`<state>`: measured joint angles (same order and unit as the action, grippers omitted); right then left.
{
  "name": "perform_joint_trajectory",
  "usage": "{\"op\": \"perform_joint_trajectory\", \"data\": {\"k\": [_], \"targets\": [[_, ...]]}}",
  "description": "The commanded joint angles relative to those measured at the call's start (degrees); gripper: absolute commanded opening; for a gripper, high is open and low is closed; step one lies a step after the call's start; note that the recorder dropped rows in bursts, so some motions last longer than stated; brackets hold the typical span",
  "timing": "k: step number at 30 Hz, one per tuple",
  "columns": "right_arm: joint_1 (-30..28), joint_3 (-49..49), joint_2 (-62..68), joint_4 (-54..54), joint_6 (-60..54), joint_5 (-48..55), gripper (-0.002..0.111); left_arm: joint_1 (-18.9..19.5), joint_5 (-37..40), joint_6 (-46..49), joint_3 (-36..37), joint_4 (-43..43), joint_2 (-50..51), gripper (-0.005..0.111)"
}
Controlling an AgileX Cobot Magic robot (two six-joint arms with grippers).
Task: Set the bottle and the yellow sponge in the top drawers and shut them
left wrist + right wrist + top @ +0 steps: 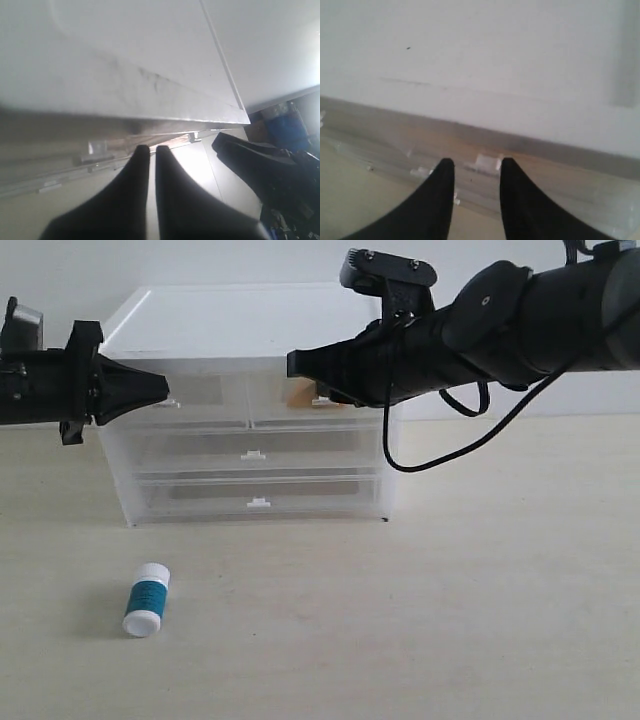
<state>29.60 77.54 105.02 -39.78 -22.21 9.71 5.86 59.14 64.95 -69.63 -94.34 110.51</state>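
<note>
Pale beige surface (470,620) across the whole lower scene, plain white wall (520,270) behind. In the left wrist view, a dim corner of room with something blue (282,131) past the cabinet's edge. On the surface, a clear plastic cabinet (250,475) with a white top. Two full-width drawers low down and the top drawers side by side above: left top drawer (212,395), right top drawer (268,406). Black left arm (50,390) reaching in level with the top row, black right arm (520,315) coming across from the other side at much the same height.

Only a thin slit between the left jaws, nothing in them; tips just beside the left top drawer's white tab (172,402). A small gap between the right jaws, also empty, pointing at the front of the right top drawer. Its white tab (487,162) straight ahead, between the tips.

Through the right top drawer's front, the yellow sponge (300,393) as an orange patch, just behind the right jaws. Lying on its side on the surface, the bottle (147,600), well apart from both jaws, below them and nearer the left pair.
</note>
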Motion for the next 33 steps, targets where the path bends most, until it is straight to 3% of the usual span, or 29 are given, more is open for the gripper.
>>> {"op": "perform_joint_trajectory", "data": {"k": [1,5,10,16,30,33], "targets": [[-0.43,0.5,-1.08,1.48,-2.42,6.5,0.027,1.59,3.43,-1.43,-0.36,2.03,0.13,0.004],[-0.43,0.5,-1.08,1.62,-3.72,8.83,0.027,3.27,6.13,-1.99,0.0,2.74,0.13,0.004],[-0.43,0.5,-0.96,1.62,-3.42,3.12,0.027,3.58,7.28,-1.99,2.23,2.76,0.13,0.004],[-0.43,0.5,0.25,1.11,-3.27,-1.82,0.056,3.58,10.11,-1.99,3.35,3.57,0.13,0.004],[-0.43,0.5,2.4,1.45,-4.26,-7.81,0.051,3.58,9.56,-2.88,3.35,3.35,0.13,0.004],[-0.43,0.5,2.4,1.45,-4.91,-7.81,0.051,3.58,9.4,-2.88,3.15,3.28,0.24,0.013]]}}
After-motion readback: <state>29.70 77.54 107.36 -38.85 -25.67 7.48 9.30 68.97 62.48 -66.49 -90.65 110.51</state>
